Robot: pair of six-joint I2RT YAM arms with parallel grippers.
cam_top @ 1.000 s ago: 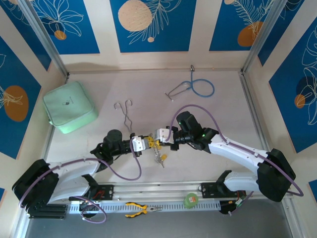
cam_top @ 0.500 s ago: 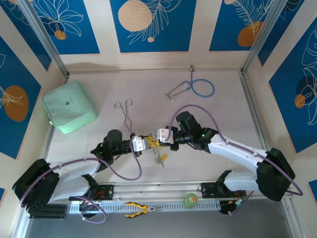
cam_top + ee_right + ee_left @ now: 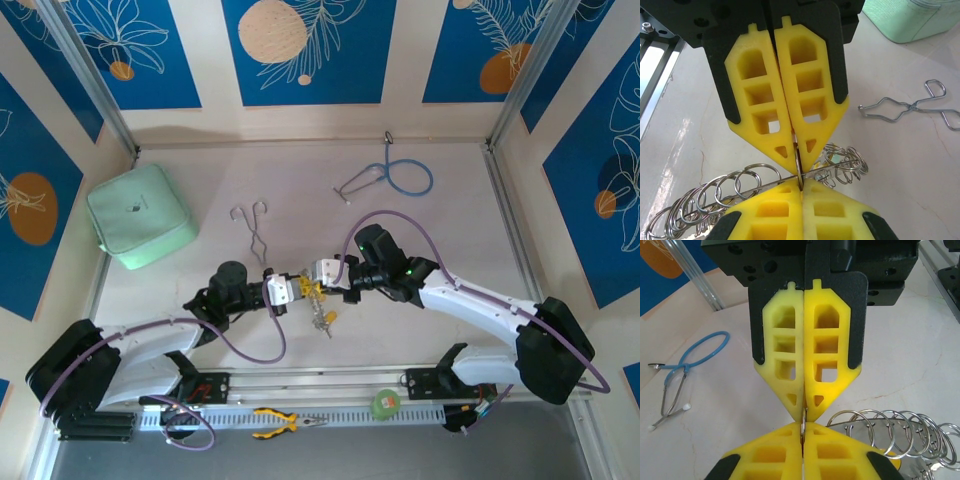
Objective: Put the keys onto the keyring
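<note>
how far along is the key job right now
Done: left gripper and right gripper are both shut on the keyring rim, tip to tip. In hand: the ring pinched between them. Left: the keys, a small cluster beside the grippers; too small to tell whether any is threaded.

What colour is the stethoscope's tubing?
The stethoscope tubing is blue, clearest in the left wrist view.
</note>
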